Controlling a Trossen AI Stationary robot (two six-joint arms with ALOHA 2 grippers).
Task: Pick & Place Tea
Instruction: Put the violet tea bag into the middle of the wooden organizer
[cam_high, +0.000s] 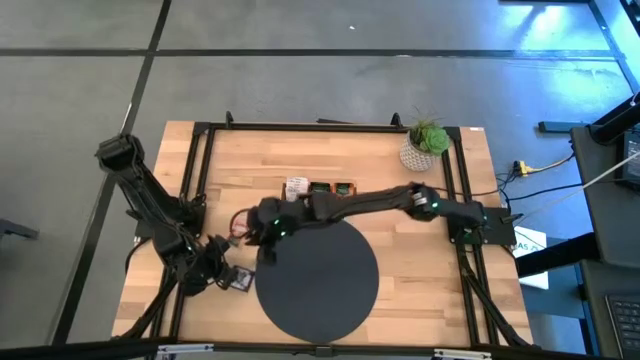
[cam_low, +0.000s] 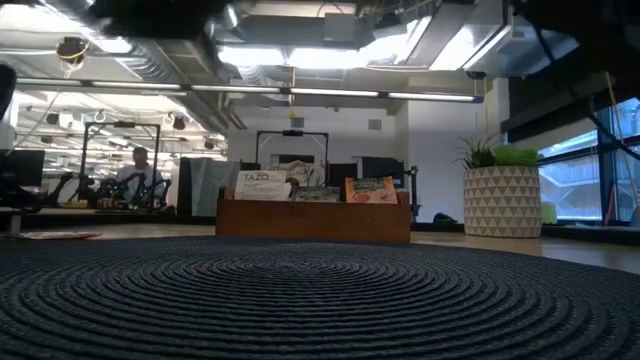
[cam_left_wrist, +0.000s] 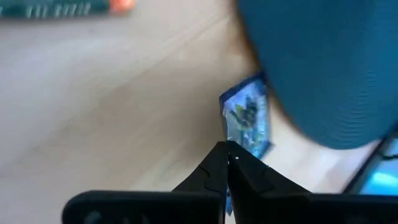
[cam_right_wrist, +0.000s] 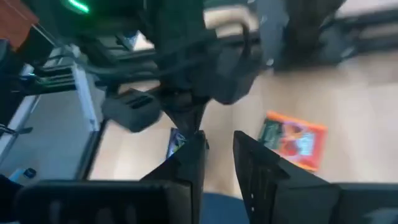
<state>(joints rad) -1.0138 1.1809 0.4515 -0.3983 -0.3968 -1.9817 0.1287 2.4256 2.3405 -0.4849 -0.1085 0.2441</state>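
The dark round mat (cam_high: 318, 280) fills the near middle of the worktop (cam_high: 420, 200). Just off its rim at about nine o'clock lies a dark tea sachet (cam_high: 238, 281). The left claw (cam_left_wrist: 227, 163) is pressed shut with its tips at that sachet's edge; whether it grips the sachet I cannot tell. The right arm reaches across from three o'clock, and the right claw (cam_high: 268, 243) hangs at the mat's ten o'clock rim, its fingers a little apart and holding nothing visible. An orange tea sachet (cam_right_wrist: 292, 139) lies on the wood near it. Farther back, at twelve o'clock, the wooden tray (cam_low: 312, 220) holds upright sachets. The potted plant (cam_high: 425, 145) stands at the far corner, about two o'clock.
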